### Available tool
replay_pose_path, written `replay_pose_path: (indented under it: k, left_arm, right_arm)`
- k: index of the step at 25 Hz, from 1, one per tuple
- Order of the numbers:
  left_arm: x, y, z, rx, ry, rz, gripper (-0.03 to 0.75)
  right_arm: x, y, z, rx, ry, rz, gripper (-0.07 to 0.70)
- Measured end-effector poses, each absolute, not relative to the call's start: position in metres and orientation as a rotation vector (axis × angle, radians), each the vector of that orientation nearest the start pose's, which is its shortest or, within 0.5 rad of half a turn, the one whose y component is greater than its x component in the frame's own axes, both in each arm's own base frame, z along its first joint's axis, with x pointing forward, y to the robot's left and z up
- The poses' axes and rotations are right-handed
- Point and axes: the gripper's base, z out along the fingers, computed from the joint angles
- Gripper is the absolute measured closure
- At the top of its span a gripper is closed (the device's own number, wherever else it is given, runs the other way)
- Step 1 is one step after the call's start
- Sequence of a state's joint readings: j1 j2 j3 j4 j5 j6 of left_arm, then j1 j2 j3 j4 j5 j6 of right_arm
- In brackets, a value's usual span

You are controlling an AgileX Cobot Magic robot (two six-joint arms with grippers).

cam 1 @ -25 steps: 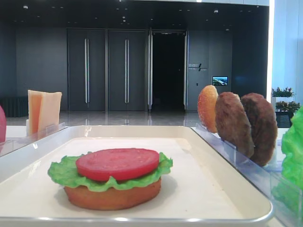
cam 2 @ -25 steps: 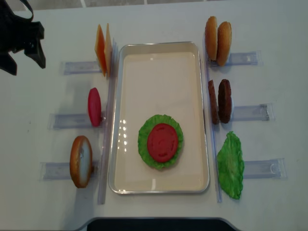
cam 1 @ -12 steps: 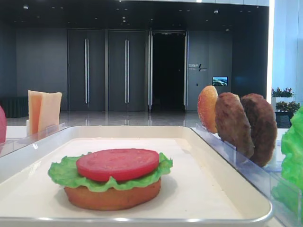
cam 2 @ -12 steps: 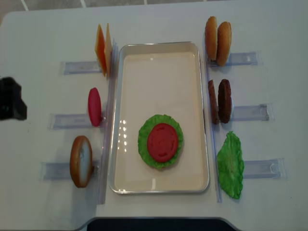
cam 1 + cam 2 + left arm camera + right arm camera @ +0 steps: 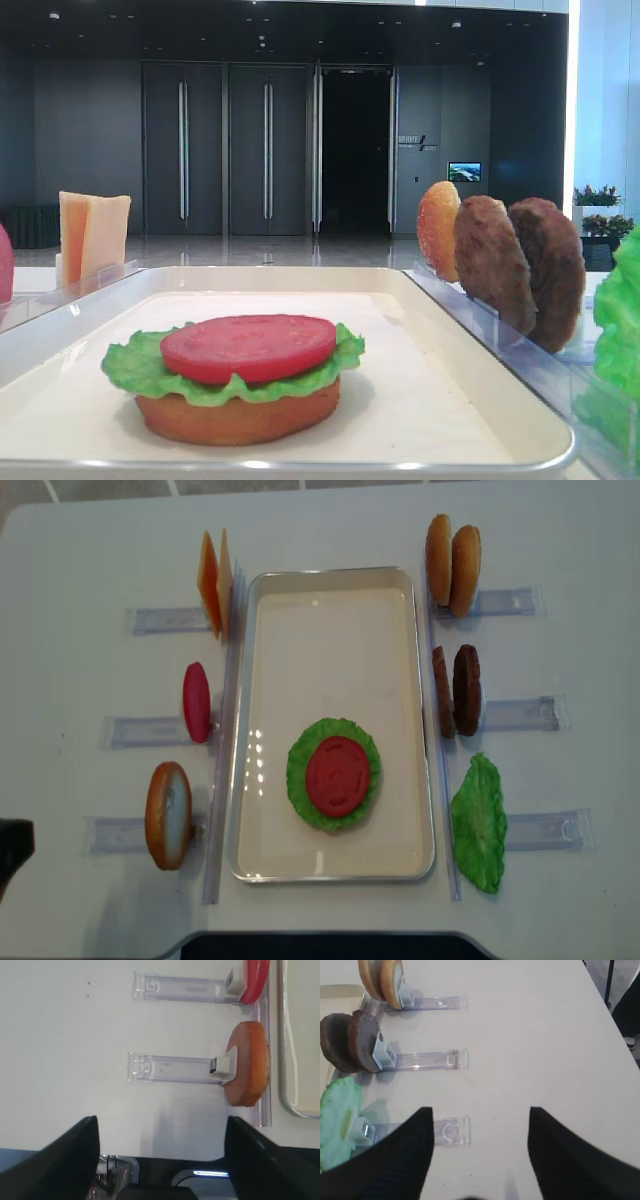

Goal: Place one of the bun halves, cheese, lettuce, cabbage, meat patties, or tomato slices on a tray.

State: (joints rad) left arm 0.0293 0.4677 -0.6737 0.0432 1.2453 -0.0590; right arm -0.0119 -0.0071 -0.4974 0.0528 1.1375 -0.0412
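Nearest you, both grippers hang over bare table. Your left gripper (image 5: 159, 1160) has its jaws spread wide and empty, just short of a bun half (image 5: 248, 1070) standing in its clear rack (image 5: 172, 1068). Your right gripper (image 5: 479, 1155) is likewise wide apart, holding nothing, by the lettuce (image 5: 337, 1120) rack. Farther in, the tray (image 5: 330, 865) carries a stack: bun, lettuce leaf (image 5: 300, 780), tomato slice (image 5: 338, 776) on top. Beyond stand the meat patties (image 5: 458, 690), with the cheese (image 5: 214, 583) at the far left.
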Motion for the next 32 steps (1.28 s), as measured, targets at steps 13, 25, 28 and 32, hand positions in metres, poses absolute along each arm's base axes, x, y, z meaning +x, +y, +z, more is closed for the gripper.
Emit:
replay_pose_path:
  k: [13,25,28,32]
  left_arm:
    - [-0.005,0.000,0.271,-0.039,2.156,0.013,0.123]
    - [-0.006,-0.005,0.265,0.033,2.111,-0.020,0.137]
    - [-0.006,-0.005,0.265,0.034,2.111,-0.020,0.144]
    - [-0.006,-0.005,0.265,0.034,2.111,-0.021,0.146]
  right_arm:
    - [-0.009,0.004,0.270,-0.036,2.115,0.032,0.206]
    - [-0.009,0.004,0.270,-0.036,2.115,0.032,0.206]
    - [-0.009,0.004,0.270,-0.036,2.115,0.032,0.206]
    - [-0.009,0.004,0.270,-0.036,2.115,0.032,0.206]
